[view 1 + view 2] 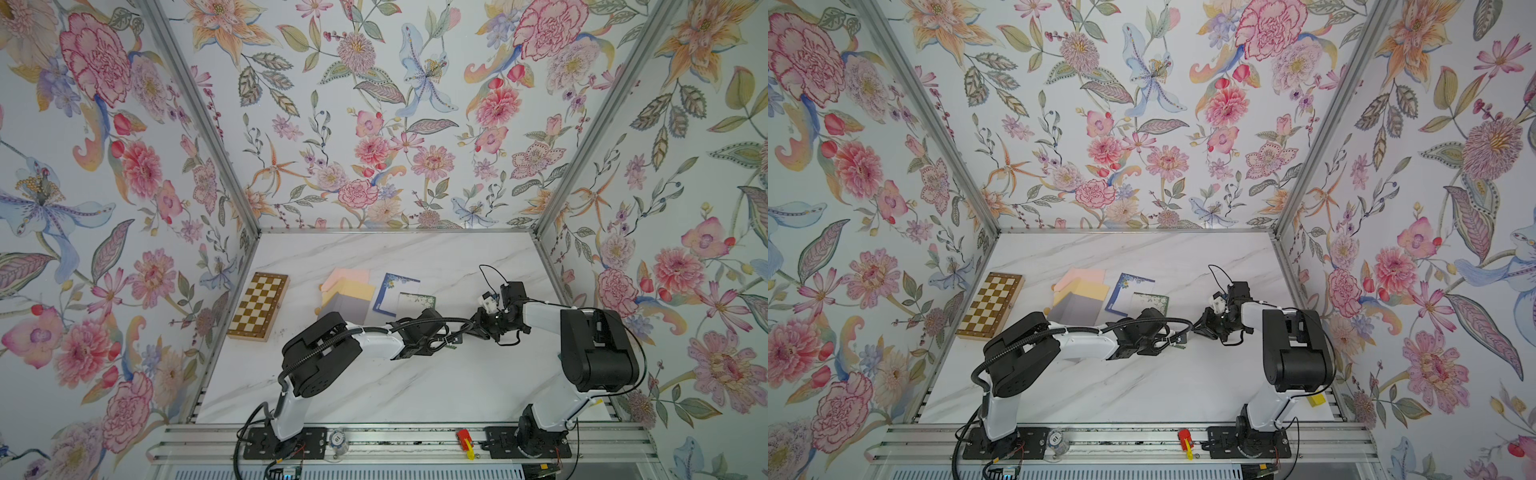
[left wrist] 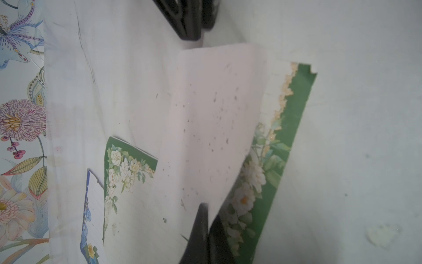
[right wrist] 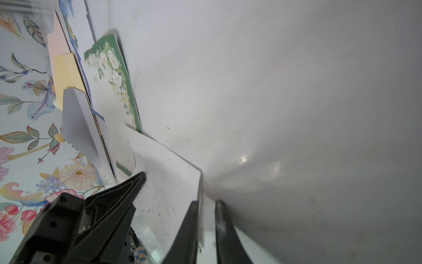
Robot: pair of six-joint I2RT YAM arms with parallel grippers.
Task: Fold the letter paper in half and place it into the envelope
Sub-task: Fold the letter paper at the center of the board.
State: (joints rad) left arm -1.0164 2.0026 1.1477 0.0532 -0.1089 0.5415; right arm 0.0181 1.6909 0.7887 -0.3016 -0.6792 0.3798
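Our left gripper (image 2: 205,209) is clamping tight on the lifted edge of the letter (image 2: 212,125). It is holding the letter's white, speckled back curled over its green flowered face. In both top views our right gripper (image 3: 206,205) is sitting just beside the left one, at its 2 o'clock. The right jaws are standing a narrow gap apart, and the letter's raised side edge is running into that gap against one finger (image 3: 189,228). We cannot tell whether that finger is pressing the edge.

We are keeping the fold only half made, with the top leaf arching and not yet flat. The far end of the letter is lying on the table (image 1: 415,374), overlapping a blue sheet (image 1: 395,291) at 10 o'clock from our grippers. Touching that sheet on its 9 o'clock side, three envelopes (image 1: 345,309) in grey, yellow and pink are lying fanned over one another. The letter is well outside them. At 9 o'clock again, near the wall, a chessboard (image 1: 258,306) is lying flat.
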